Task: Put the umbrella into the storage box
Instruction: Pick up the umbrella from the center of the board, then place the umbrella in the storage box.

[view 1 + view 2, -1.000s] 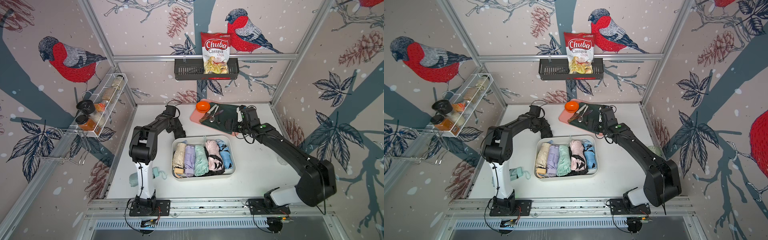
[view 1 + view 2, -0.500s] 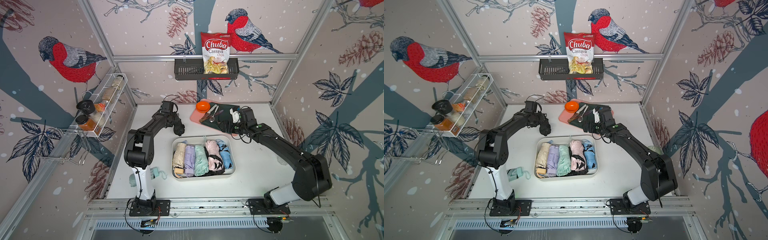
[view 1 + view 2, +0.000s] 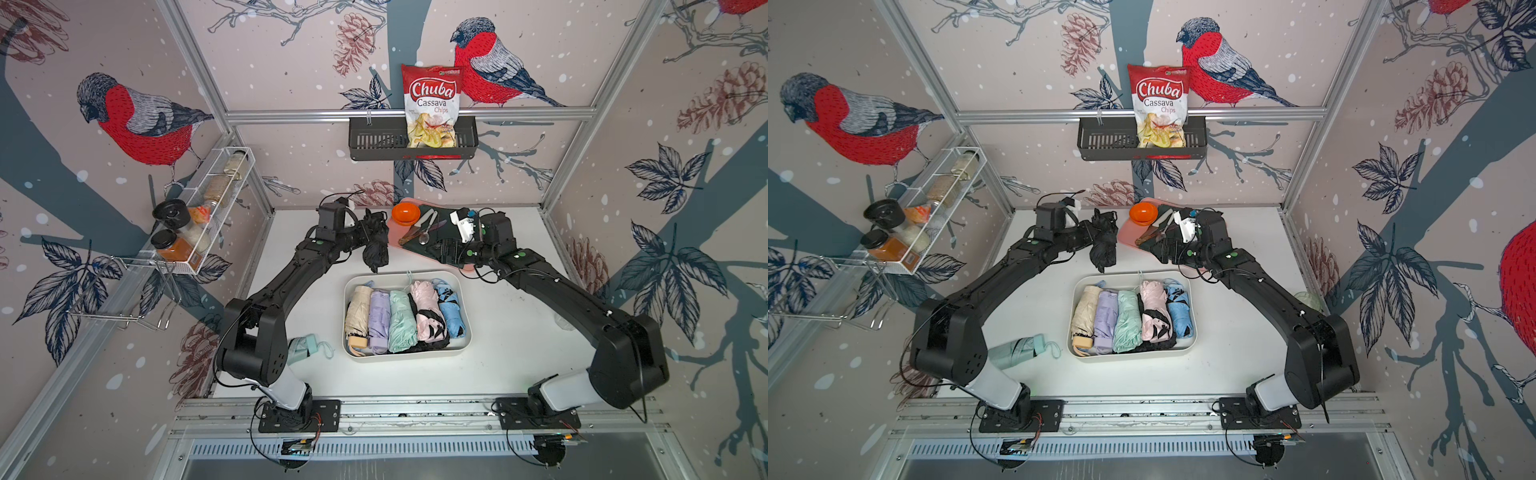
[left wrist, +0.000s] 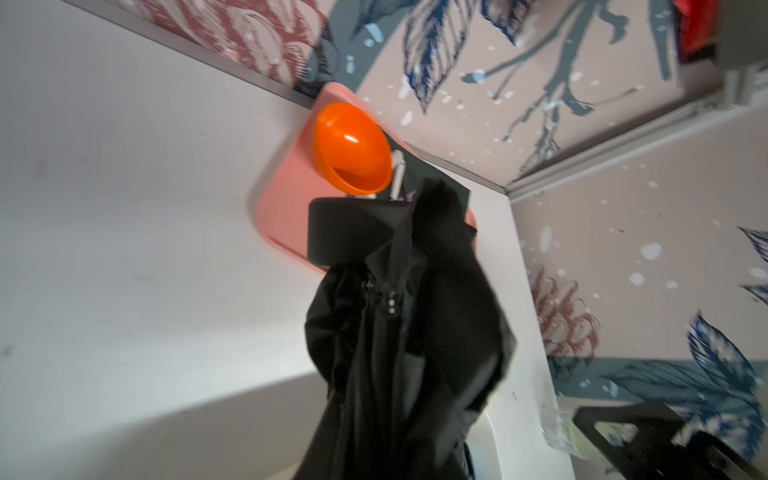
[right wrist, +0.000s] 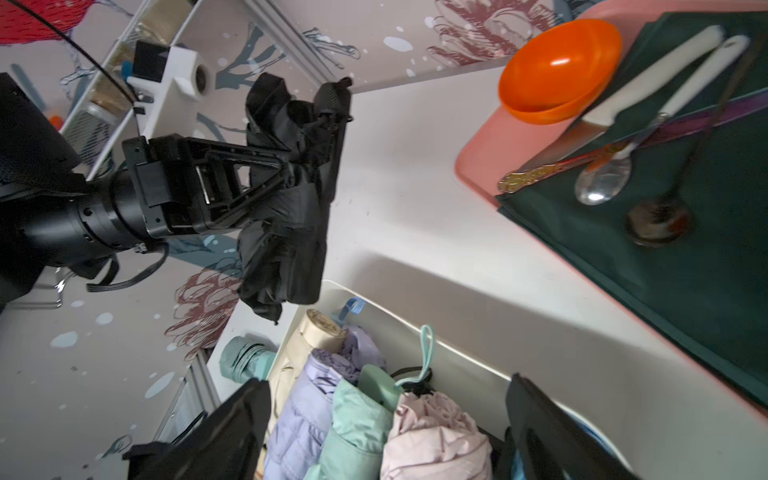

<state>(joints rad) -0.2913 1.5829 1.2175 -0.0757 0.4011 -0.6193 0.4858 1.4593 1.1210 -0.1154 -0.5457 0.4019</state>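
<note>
Left gripper [image 5: 286,162] pinches the black folded fabric umbrella [image 5: 282,257] mid-length; it looks light and floppy, so grip its core. Right gripper [image 5: 386,384] is spread.

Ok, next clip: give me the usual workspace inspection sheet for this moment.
Surface: white table, no spills seen.
Job's things: black umbrella hangs from the left tool, beyond the far rim of the storage box. The box holds folded umbrellas side by side. A teal umbrella lies by the left arm's base.
Clutter: pink tray with orange bowl, cutlery and dark green cloth.
Grippers: left tool shut on the black umbrella. Right tool open, empty, by the tray's near edge.
Cables: cable loop at the left wrist, nothing snagged seen.
Surroundings: chips bag in black wall basket; wire rack with jars.
</note>
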